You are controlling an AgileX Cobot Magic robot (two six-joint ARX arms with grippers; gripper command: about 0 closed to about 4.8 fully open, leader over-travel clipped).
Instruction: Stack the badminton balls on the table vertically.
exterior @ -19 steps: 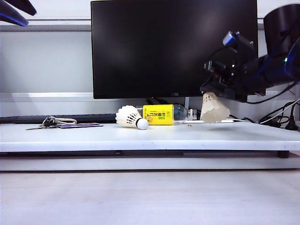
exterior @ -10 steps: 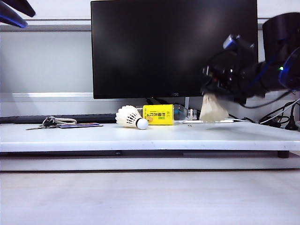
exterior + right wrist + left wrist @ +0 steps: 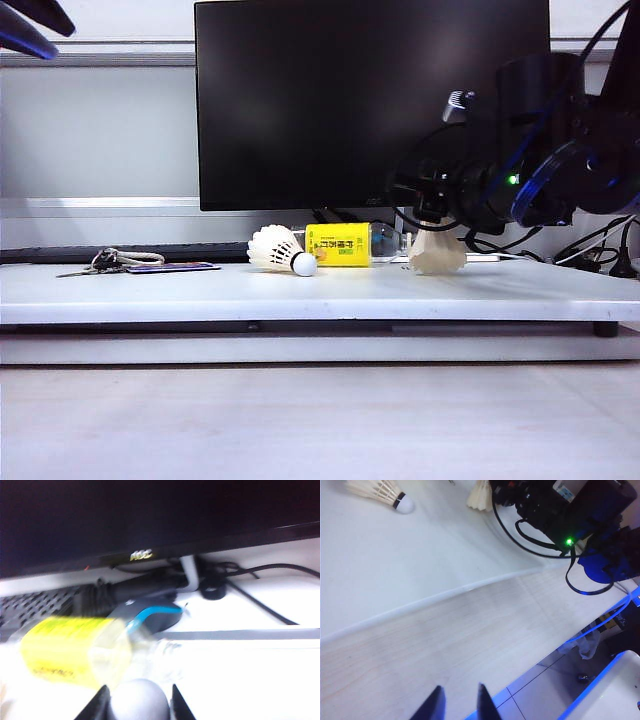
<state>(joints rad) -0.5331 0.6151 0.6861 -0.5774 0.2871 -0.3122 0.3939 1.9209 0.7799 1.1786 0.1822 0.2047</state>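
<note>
Lower surface: nearest to us in the exterior view lies a pale wood-grain surface (image 3: 320, 420), below the table.
Table: a long flat white table (image 3: 200, 290) with a thin front edge.
Lying shuttlecock: we see a cream-white shuttlecock (image 3: 279, 249) on its side near the middle of the table, long axis roughly level, round white cork tip toward the right and the front, skirt flaring left. A thin black band rings the tip.
Held shuttlecock: a second shuttlecock (image 3: 436, 253) stands upright to the right, long axis vertical, skirt wide end down at the table, tip up between the fingers. We cannot tell whether the skirt touches the table.
Right gripper: the right gripper (image 3: 434, 216) is low over the table, grasping the tip of the upright shuttlecock.
Right wrist view only: blurred; the two fingers (image 3: 100, 705) flank a rounded pale cork tip, with the bottle (image 3: 80, 652) just beyond.
Bottle: a clear bottle with a yellow label, lying between the two shuttlecocks, slightly behind them.
Left gripper: the left gripper (image 3: 457, 707) hangs high and well apart, fingers a narrow gap apart, grasping nothing.
Left wrist view only: both shuttlecocks from above, ribbed skirts plain.
Far left: keys (image 3: 105, 261).
Farthest: a dark monitor (image 3: 370, 100).
</note>
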